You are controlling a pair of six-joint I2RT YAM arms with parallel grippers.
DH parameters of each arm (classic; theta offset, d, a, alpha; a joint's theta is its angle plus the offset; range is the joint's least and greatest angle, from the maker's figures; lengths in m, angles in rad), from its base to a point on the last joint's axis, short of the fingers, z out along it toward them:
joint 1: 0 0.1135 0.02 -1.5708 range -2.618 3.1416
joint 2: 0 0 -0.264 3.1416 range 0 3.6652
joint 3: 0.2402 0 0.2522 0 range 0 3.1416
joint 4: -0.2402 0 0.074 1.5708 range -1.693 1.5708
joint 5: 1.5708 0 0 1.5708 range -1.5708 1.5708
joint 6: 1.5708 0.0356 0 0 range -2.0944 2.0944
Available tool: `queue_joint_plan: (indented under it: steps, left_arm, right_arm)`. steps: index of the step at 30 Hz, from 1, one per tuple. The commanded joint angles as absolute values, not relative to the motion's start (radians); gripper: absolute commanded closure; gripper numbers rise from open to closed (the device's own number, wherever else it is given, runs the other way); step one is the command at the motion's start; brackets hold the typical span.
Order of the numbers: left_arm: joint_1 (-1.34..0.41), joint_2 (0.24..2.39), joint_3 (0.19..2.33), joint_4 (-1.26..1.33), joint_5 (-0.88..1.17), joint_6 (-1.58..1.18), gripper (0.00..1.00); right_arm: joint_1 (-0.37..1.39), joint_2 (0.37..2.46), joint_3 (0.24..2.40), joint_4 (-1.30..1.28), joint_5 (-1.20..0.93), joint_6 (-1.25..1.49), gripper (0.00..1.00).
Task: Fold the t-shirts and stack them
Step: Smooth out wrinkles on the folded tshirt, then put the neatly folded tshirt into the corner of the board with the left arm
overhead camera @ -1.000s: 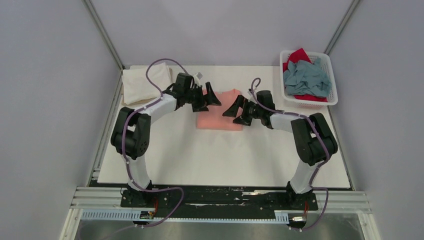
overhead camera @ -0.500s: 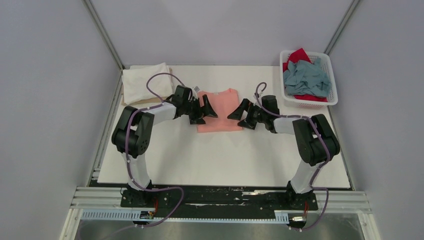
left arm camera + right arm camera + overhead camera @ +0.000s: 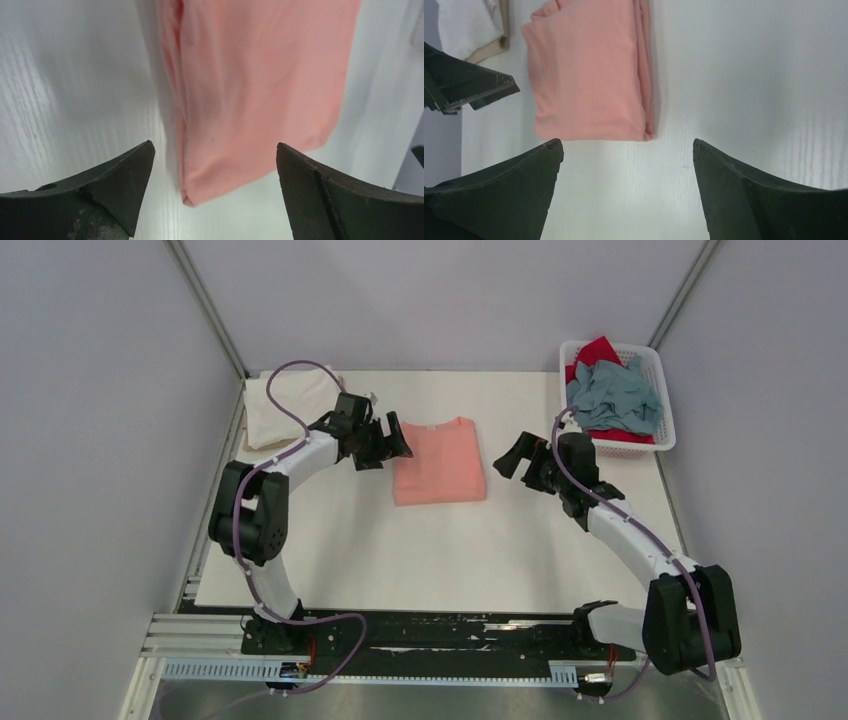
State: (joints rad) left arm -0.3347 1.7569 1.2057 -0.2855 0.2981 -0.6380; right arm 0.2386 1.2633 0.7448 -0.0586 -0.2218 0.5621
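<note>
A folded salmon-pink t-shirt (image 3: 438, 460) lies flat at the middle back of the table; it also shows in the left wrist view (image 3: 255, 80) and the right wrist view (image 3: 589, 75). My left gripper (image 3: 394, 439) is open and empty just left of it. My right gripper (image 3: 510, 454) is open and empty a little to its right. A folded white t-shirt (image 3: 285, 405) lies at the back left on a folded tan t-shirt. A grey-blue t-shirt (image 3: 612, 396) and a red t-shirt (image 3: 600, 350) lie crumpled in the white basket (image 3: 664, 365).
The basket stands at the back right corner. The white table surface (image 3: 440, 550) stretches in front of the pink shirt. Grey walls enclose the table on three sides.
Both grippers have pulled back sideways off the pink shirt, the left one to the left and the right one to the right. The shirt now lies folded and uncovered.
</note>
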Motion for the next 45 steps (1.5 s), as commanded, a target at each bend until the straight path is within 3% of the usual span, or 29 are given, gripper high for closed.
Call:
queue_joint_plan:
  steps: [1,9,16,18,19,20,21,23,28,32,45]
  left_arm:
    - [-0.319,1.899,1.359,-0.406,0.196,-0.604,0.02]
    - [-0.329,2.066,1.446,-0.362,0.386,-0.618,0.29]
    - [-0.403,2.125,1.500,-0.413,0.275,-0.653,0.49]
    - [-0.423,2.171,1.541,-0.449,0.244,-0.654,0.58]
    - [-0.429,2.183,1.571,-0.461,0.238,-0.654,0.70]
    - [-0.438,2.203,1.585,-0.478,0.224,-0.654,0.75]
    - [-0.441,2.212,1.610,-0.487,0.208,-0.652,0.88]
    - [-0.448,2.236,1.661,-0.539,0.136,-0.644,1.00]
    - [-0.449,2.206,1.710,-0.600,-0.075,-0.554,1.00]
    - [-0.440,2.117,1.685,-0.486,-0.186,-0.349,1.00]
    - [-0.295,2.030,1.762,-0.355,-0.314,0.180,1.00]
  right_arm:
    - [0.234,1.188,0.713,-0.168,-0.101,0.514,0.00]
    - [0.232,1.094,0.684,-0.195,-0.044,0.508,0.00]
    - [0.229,1.068,0.679,-0.199,-0.038,0.508,0.00]
    - [0.230,1.061,0.674,-0.202,-0.034,0.505,0.00]
    - [0.228,1.055,0.672,-0.203,-0.029,0.504,0.00]
    - [0.228,1.051,0.668,-0.204,-0.023,0.504,0.00]
    - [0.228,1.045,0.665,-0.204,-0.016,0.503,0.00]
    - [0.226,1.034,0.661,-0.208,-0.004,0.498,0.00]
    - [0.226,1.001,0.662,-0.218,0.029,0.481,0.00]
    - [0.227,0.979,0.657,-0.219,0.054,0.469,0.00]
    - [0.225,1.020,0.664,-0.221,0.113,0.415,0.00]
